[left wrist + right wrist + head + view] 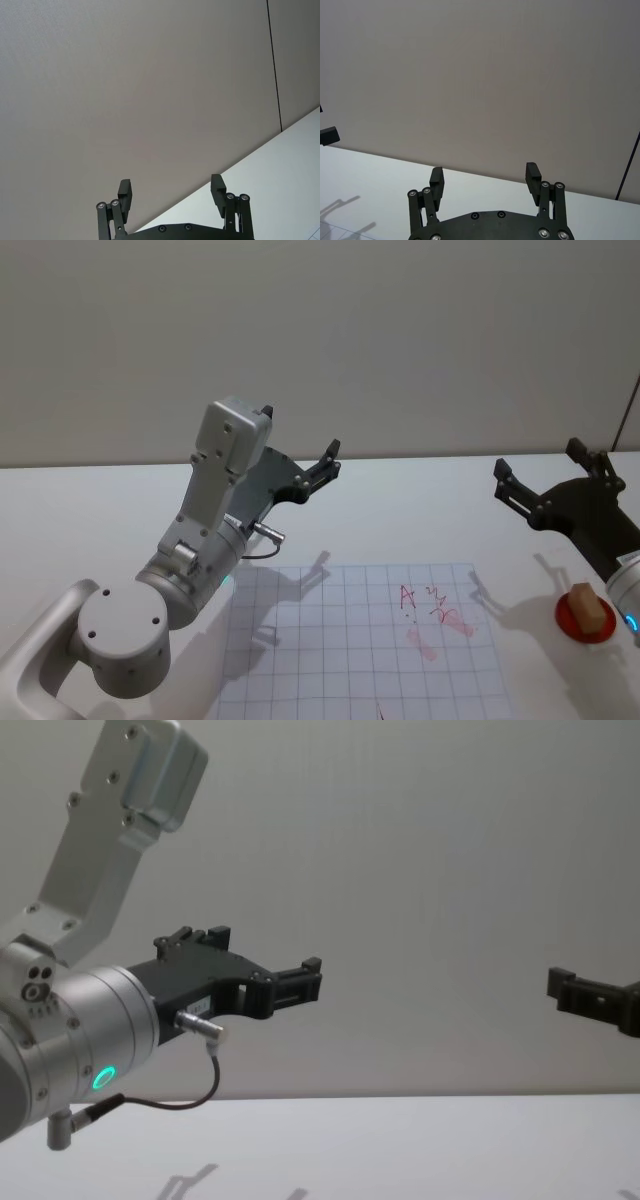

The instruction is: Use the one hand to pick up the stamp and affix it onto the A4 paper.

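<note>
Both arms up off the table (420, 500), nothing gripped. Left gripper (328, 462) is raised on the left side and points far-right toward the wall; the left wrist view has its fingers (125, 192) spread wide with only wall and table edge between them, so it's released and empty. Chest view puts it (312, 978) well above the tabletop, green light on its silver wrist. Right gripper (537, 460) hangs at the far right, also raised, aimed left and far; in the right wrist view its fingers (436, 179) stand well apart with nothing between, so it's released too. Its tip (565, 988) comes in from the right edge of the chest view at about the left gripper's height. Stamp (590, 608) sits upright on a round red pad (572, 626) at the near right of the table, on the near side of the right gripper and clear of its fingers. A4 paper (330, 640) lies flat at near centre; it carries a faint grid and red marks (432, 615) toward its right side. Stamp and pad are right of the paper's right edge, near it but not touching. Both grippers throw shadows on the sheet's far edge.
</note>
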`<state>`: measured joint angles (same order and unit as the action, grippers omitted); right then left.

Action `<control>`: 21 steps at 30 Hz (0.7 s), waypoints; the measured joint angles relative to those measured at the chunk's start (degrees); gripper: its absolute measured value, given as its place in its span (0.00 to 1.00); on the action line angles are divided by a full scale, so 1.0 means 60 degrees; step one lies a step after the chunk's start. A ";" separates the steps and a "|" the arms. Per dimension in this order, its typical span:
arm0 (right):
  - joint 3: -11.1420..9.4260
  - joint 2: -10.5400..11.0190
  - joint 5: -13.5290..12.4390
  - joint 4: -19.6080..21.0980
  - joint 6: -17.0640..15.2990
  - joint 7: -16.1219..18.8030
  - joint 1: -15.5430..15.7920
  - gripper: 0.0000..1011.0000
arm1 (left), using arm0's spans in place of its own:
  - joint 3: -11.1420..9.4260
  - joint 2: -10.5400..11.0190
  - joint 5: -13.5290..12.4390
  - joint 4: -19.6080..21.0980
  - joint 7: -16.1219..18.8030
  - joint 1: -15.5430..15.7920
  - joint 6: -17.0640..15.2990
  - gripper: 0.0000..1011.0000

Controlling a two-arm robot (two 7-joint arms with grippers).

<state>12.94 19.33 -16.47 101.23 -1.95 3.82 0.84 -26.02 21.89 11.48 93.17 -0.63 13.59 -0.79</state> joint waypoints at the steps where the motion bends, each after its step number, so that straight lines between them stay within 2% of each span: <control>1: -0.0002 0.0003 0.0000 0.0000 0.0000 0.0000 0.0003 0.99 | 0.0000 0.0000 0.0000 0.0000 0.0000 0.0000 0.0000 0.99; 7: -0.0032 0.0099 0.0002 0.0140 -0.0056 -0.0102 0.0174 0.99 | 0.0000 0.0000 0.0000 0.0001 0.0000 0.0000 0.0000 0.99; 21: -0.0305 0.0923 0.0124 0.1114 -0.0600 -0.1186 0.1658 0.99 | 0.0000 0.0000 0.0000 0.0000 0.0001 0.0000 0.0000 0.99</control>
<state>11.11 24.87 -15.72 107.91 -5.55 -3.29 10.79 -26.02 21.89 11.48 93.18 -0.62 13.59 -0.79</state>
